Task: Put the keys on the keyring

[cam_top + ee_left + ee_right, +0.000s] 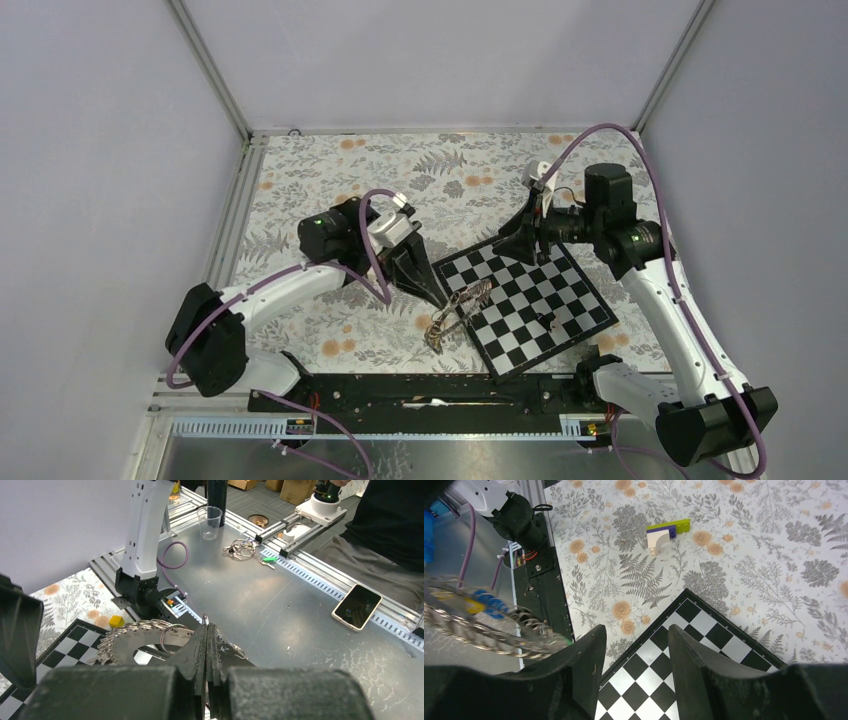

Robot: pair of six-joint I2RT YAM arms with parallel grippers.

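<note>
Left gripper point(440, 296): fingers pressed fully together. In the left wrist view point(206, 630) they close on the near rim of the large flat grey metallic keyring with the ridged, coil-like edge point(125, 639). A thin sliver of metal shows at the fingertips. The ring extends away from the fingers to the left, flat face up, and a smaller wire loop point(172, 637) overlaps its rim just beside the fingers.

Location of the keyring: in the overhead view it point(470, 296) sits tilted at the near left corner of the black-and-white chessboard point(540, 300), touching the left gripper's tip. A small cluster of items point(438, 333) is at its lower end; the colours cannot be made out there.

Right gripper point(515, 248): fingers partly spread with nothing between them point(635, 630), over the chessboard's edge and the floral cloth point(744, 545). The keyring point(479, 630) appears blurred to the left of this gripper, outside its fingers. Blue and yellow pieces point(486, 600), probably key heads, lie against the ring.

Other items: a lime-and-white wedge point(666, 532) on the cloth, and a small yellow block point(116, 621) beyond the ring.
</note>
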